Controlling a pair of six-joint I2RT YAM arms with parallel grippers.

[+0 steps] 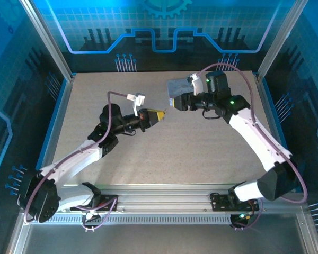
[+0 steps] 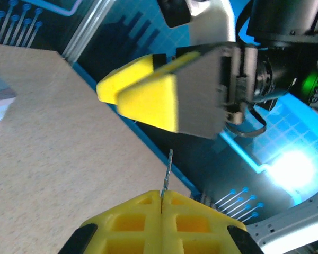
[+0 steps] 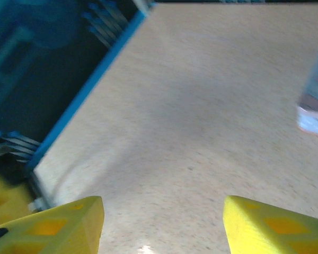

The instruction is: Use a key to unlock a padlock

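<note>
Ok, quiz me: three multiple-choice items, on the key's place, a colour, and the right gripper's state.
1. The key is: A) flat on the table B) pinched in the left gripper C) in the right gripper
2. The fingertips are: A) red B) yellow C) green
3. The right gripper is: A) open, empty B) shut on the key C) shut, empty
Answers: 1 B, it juts from the closed left gripper; 2 B, yellow in both wrist views; 3 A, bare table shows between its fingers.
</note>
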